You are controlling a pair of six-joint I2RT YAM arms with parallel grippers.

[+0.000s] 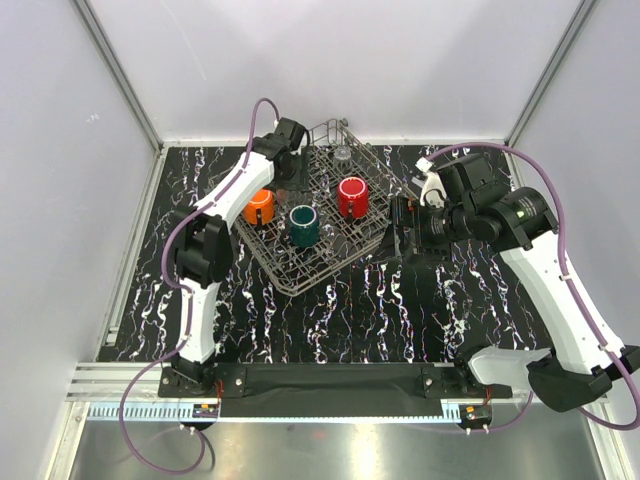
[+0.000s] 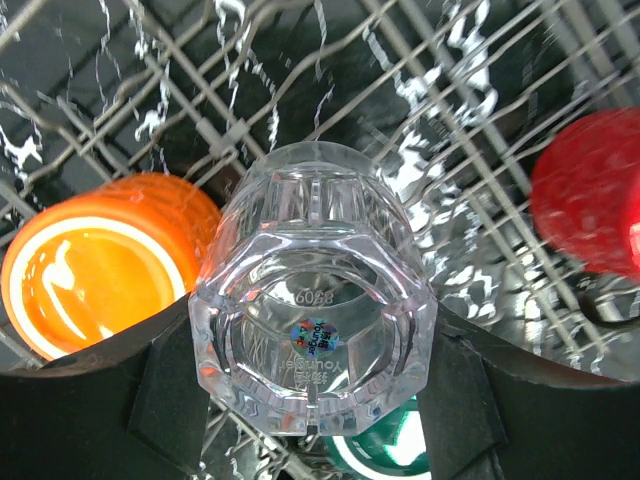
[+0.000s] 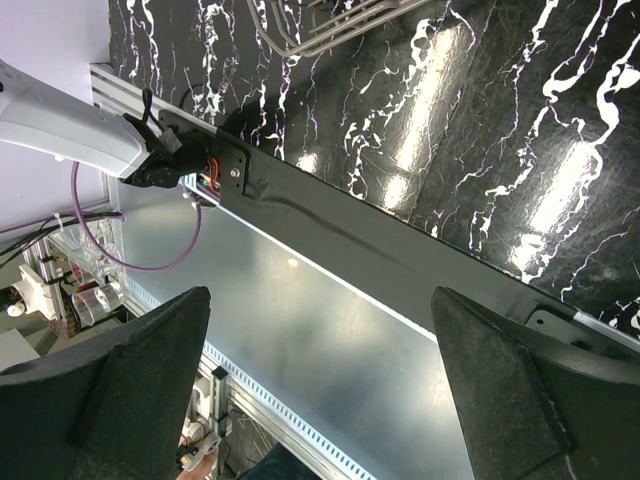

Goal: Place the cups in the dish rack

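The grey wire dish rack (image 1: 290, 284) lies at the back middle of the table. In it stand an orange cup (image 1: 259, 206), a dark teal cup (image 1: 303, 225) and a red cup (image 1: 352, 196), with a small clear cup (image 1: 343, 155) at its far end. My left gripper (image 1: 284, 168) hovers over the rack's back left part, shut on another clear cup (image 2: 315, 300), base toward the camera, both pads (image 2: 165, 400) against its sides. Below it show the orange cup (image 2: 100, 265), red cup (image 2: 590, 190) and teal cup (image 2: 385, 455). My right gripper (image 1: 400, 235) is open and holds nothing, just right of the rack.
The right gripper (image 3: 320, 330) faces the table's near edge, where a metal strip (image 3: 300, 330) and the left arm's base (image 3: 200, 165) show. A corner of the rack (image 3: 320, 25) is at the top. White walls enclose the black marbled table (image 1: 350, 310).
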